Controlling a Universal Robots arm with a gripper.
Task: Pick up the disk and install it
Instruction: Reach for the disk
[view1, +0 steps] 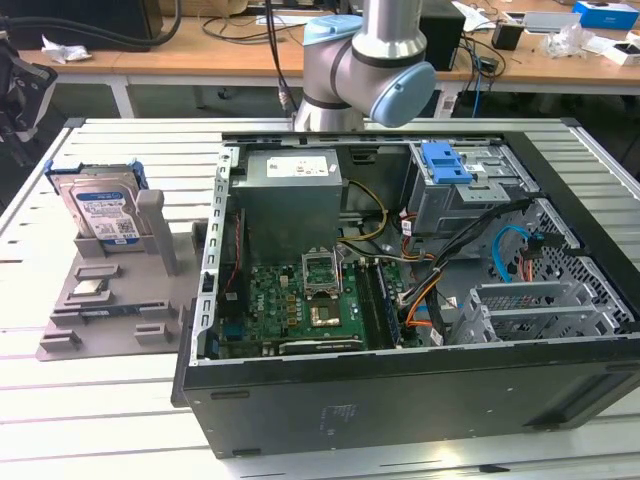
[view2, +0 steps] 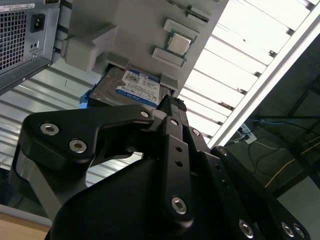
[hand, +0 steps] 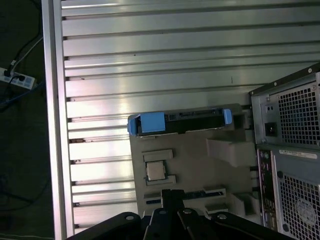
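The disk (view1: 100, 210) is a silver drive with a blue-and-white label in a bright blue bracket. It stands on edge at the back of a grey moulded stand (view1: 110, 300), at the exterior view's left. It also appears in the second wrist view as the disk (view2: 135, 90), and edge-on in the first wrist view as the disk (hand: 185, 122). My gripper (view1: 18, 90) hangs at the far left edge of the exterior view, above and apart from the disk. In the wrist views the black gripper (view2: 170, 107) (hand: 172, 197) is over the stand and holds nothing.
An open computer case (view1: 400, 380) lies to the stand's right, with motherboard, cables and a blue tray latch (view1: 445, 160) on its drive cage. A processor chip (hand: 155, 171) rests on the stand. The ribbed aluminium table (hand: 150, 55) ends in an edge beyond the stand.
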